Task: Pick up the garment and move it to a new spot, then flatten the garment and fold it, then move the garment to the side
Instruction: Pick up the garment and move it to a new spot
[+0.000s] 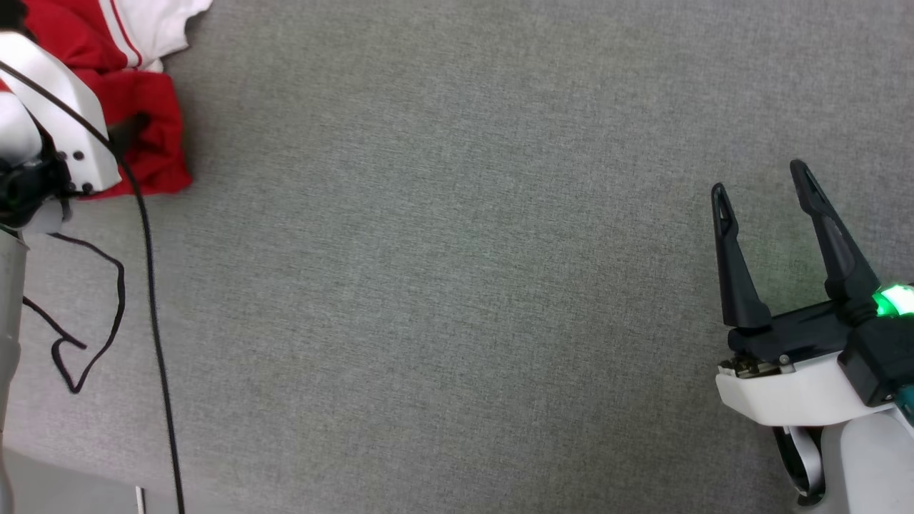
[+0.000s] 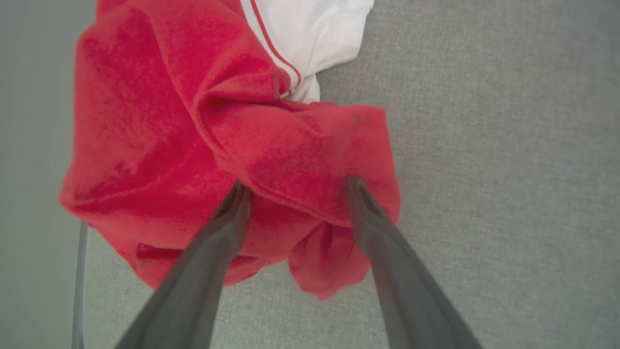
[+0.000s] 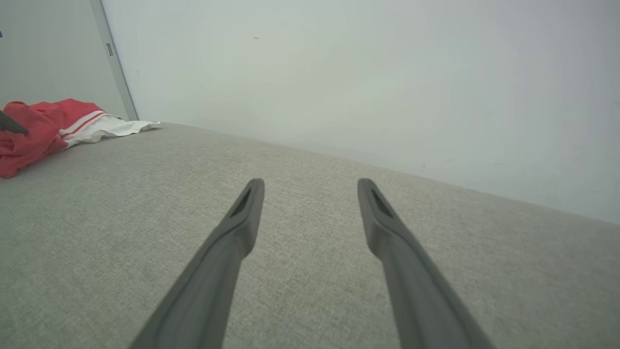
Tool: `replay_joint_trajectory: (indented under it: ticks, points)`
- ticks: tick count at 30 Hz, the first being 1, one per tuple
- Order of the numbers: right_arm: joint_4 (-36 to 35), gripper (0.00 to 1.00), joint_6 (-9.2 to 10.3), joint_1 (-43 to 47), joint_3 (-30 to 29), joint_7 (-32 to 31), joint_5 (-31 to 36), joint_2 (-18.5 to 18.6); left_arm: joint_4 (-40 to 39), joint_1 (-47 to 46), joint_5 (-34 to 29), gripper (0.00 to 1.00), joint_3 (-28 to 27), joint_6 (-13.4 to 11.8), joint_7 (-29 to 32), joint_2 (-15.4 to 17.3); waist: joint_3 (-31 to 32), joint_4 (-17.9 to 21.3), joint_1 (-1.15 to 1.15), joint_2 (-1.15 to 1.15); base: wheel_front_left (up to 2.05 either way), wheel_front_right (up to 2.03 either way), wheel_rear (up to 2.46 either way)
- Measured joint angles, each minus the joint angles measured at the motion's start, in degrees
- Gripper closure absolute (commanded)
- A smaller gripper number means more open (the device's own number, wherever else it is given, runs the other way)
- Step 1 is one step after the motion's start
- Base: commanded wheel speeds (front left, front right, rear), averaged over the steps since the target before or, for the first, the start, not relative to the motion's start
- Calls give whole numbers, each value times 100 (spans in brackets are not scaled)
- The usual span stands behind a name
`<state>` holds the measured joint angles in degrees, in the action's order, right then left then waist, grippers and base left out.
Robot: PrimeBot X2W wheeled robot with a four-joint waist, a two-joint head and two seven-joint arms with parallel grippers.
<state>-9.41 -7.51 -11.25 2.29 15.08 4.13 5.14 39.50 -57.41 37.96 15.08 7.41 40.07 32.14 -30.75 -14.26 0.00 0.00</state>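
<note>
The garment (image 1: 158, 143) lies crumpled at the top left of the grey surface, red with a white striped-trim sleeve (image 1: 161, 25). In the left wrist view the garment (image 2: 169, 121) sits bunched in folds, and my left gripper (image 2: 295, 184) is open with both fingertips apart above the red cloth. My left forearm (image 1: 68, 114) covers part of the cloth in the head view. My right gripper (image 1: 760, 178) hovers open and empty at the lower right, far from the garment (image 3: 43, 126). The right wrist view shows that gripper (image 3: 311, 184) over bare surface.
A thick black cable (image 1: 151, 300) and a thin looped black cord (image 1: 100, 335) trail down the left side. The grey fabric surface (image 1: 457, 285) stretches between the arms. A pale wall (image 3: 363, 72) stands behind it, and the surface's edge (image 1: 71, 489) shows at the lower left.
</note>
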Motion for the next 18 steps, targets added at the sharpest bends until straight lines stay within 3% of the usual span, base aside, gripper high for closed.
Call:
replay_joint_trajectory:
  ticks: [14,15,16,18]
  points:
    - [-80,0,0,-173,14,0,45,19,681,-162,387,0,664,-2,218,-60,-399,141,-1,0,0,0,0]
    - [-80,0,0,-174,11,0,52,16,684,-164,414,57,721,-2,171,-46,-388,142,-1,0,0,0,0]
    - [-78,0,0,-174,2,0,55,11,684,-165,438,100,780,-2,120,-30,-367,139,0,0,0,0,0]
    - [-73,0,0,-174,-3,0,55,2,676,-170,442,100,915,-2,-94,43,-303,131,0,0,0,0,0]
